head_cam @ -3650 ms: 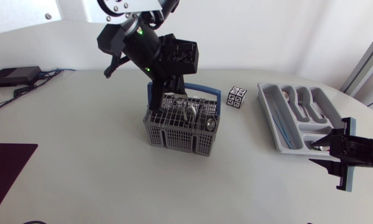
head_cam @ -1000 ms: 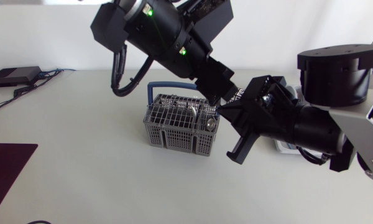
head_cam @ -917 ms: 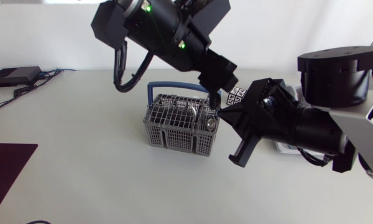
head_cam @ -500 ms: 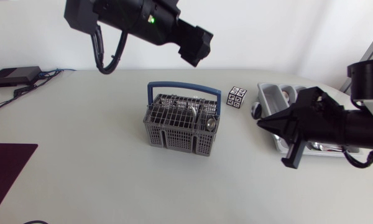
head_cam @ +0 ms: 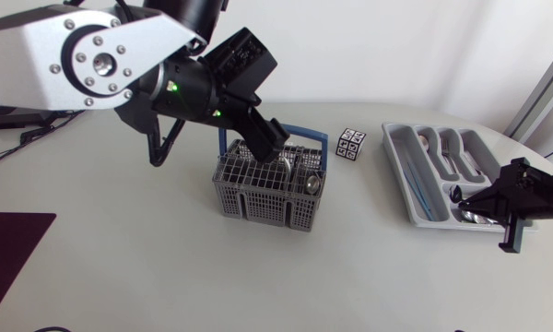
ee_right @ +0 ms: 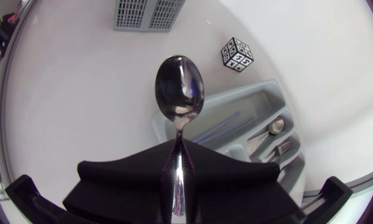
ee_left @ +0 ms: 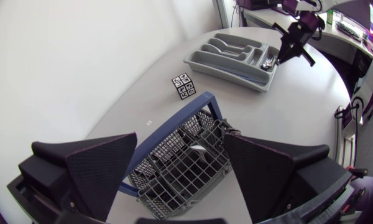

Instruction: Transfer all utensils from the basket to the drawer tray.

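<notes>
Spoon (ee_right: 179,93) is across now: clamped by its handle in the tightly closed right claw (ee_right: 177,144), bowl poking out ahead, it has swung away from the basket (head_cam: 258,201) and hangs at the near end of the drawer tray (head_cam: 396,171), not yet laid down. Meanwhile the left claw (ee_left: 180,142), fingers spread wide and holding nothing, has dropped back over the basket on the table (head_cam: 120,258), where more utensils (head_cam: 290,166) stand. One drop looks imminent, and the next pick is already lining up.
</notes>
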{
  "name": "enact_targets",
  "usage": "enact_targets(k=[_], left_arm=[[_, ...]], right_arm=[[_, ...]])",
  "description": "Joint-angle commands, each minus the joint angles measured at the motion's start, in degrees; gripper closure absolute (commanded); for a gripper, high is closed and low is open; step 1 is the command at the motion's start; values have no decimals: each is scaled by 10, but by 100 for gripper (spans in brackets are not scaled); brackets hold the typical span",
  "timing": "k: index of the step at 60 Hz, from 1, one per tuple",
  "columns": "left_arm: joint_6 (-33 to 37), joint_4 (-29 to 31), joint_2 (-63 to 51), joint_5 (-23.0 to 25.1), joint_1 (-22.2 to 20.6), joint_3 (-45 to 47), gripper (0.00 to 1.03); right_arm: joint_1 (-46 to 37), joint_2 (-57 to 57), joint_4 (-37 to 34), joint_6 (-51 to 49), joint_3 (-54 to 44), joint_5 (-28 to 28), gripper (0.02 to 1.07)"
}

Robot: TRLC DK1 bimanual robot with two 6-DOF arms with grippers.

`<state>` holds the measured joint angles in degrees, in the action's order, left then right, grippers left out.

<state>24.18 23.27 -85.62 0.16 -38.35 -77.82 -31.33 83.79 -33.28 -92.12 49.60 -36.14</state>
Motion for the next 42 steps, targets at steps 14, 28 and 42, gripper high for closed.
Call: enact_targets(k=[14,28,42], left_arm=[[76,-68,26,4,16,108,5],[117,-117,29,4,36,165,5],[135,-154,13,4,59,186,5]], right_arm=[[-35,122,51,-137,66,70,101],[-35,190,138,-155,73,140,101],[-29,212,219,-170,46,189,84]])
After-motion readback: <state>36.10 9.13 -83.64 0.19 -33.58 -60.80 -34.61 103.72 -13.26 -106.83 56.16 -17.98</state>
